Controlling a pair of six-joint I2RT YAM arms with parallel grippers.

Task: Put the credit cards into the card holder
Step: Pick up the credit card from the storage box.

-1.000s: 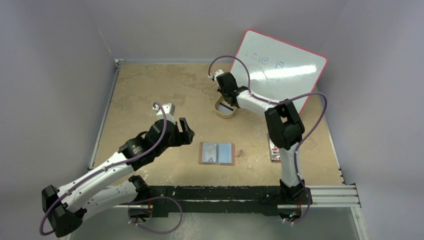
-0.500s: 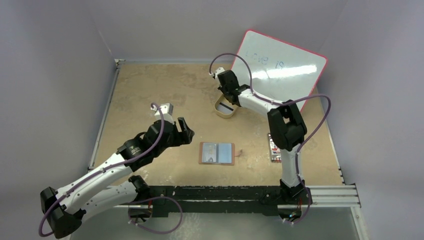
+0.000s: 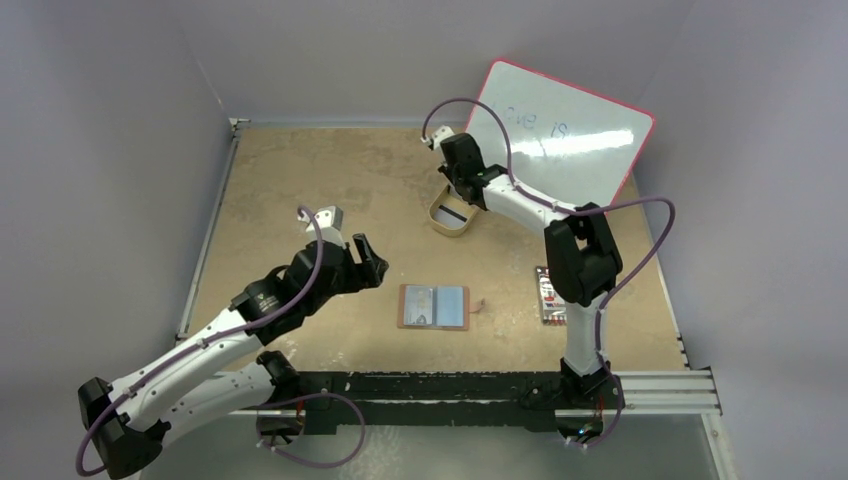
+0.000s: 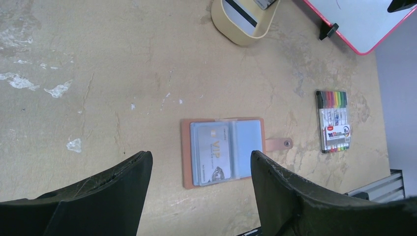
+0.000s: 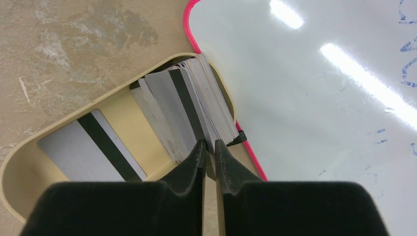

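The card holder (image 3: 434, 306) lies open and flat near the table's front, a VIP card (image 4: 214, 152) in its left sleeve. My left gripper (image 3: 368, 262) hovers open just left of it; in the left wrist view the card holder (image 4: 223, 152) shows between the spread fingers. Far back, the credit cards (image 5: 196, 103) stand stacked on edge in a tan tray (image 5: 19, 187), and one striped card (image 5: 91, 152) lies flat beside them. My right gripper (image 5: 209, 143) is over the tray (image 3: 452, 218), its fingers pinched on the near edge of the stack.
A red-framed whiteboard (image 3: 560, 135) leans against the back right wall, right behind the tray. A pack of coloured markers (image 3: 549, 295) lies to the right of the card holder, by the right arm's base. The table's metal rail runs along the front edge.
The right gripper's jaws have closed in on the edge of the card stack, and it has risen slightly. The left arm has barely moved.
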